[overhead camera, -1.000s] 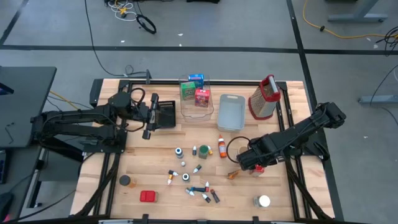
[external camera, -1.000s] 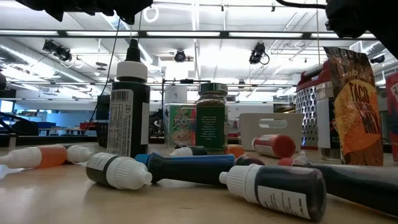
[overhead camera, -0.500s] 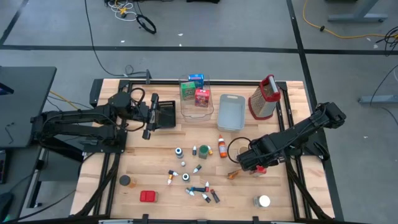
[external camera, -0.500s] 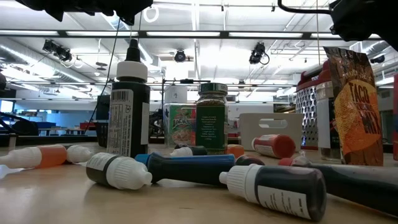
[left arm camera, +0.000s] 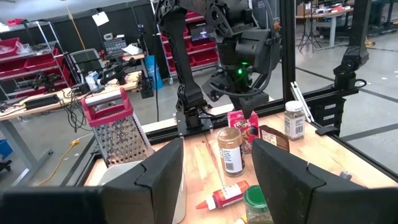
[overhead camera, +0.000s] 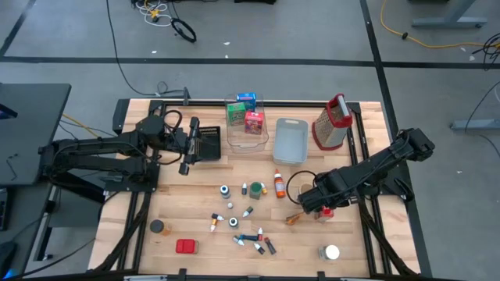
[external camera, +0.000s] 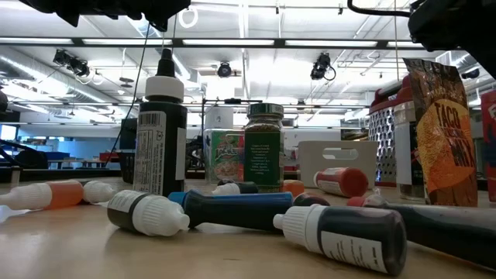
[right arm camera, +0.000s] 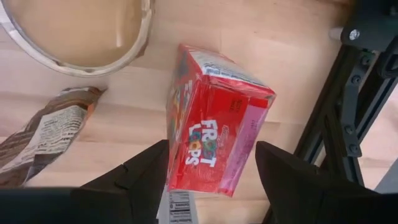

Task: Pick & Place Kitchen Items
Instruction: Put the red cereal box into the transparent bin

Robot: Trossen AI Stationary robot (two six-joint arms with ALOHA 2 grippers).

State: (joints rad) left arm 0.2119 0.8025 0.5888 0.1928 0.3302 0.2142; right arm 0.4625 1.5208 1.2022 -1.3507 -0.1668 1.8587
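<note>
A red Froot Loops box point(right arm camera: 214, 124) lies on the wood toward the table's right side, under my right gripper point(right arm camera: 211, 190), also seen from above as my right gripper point(overhead camera: 319, 206). That gripper is open and points down. A brown taco-mix packet point(right arm camera: 43, 134) lies beside the box. Small capped bottles point(overhead camera: 242, 226) are scattered at mid-table. My left gripper point(left arm camera: 217, 186) is open and hovers by the black tray point(overhead camera: 209, 145) at the left, touching nothing. My right gripper's fingers point(right arm camera: 140, 177) are over the red box. I cannot tell whether they touch it. The box lies on the table.
A clear bin point(overhead camera: 247, 134) holding little boxes, a grey-blue bin point(overhead camera: 291, 140) and a metal grater point(overhead camera: 332, 123) stand along the far edge. A round jar with a tan lid stands beside the box. A red tin point(overhead camera: 186, 247), a dark jar point(overhead camera: 158, 227) and a white-lidded jar point(overhead camera: 331, 252) sit near the front edge.
</note>
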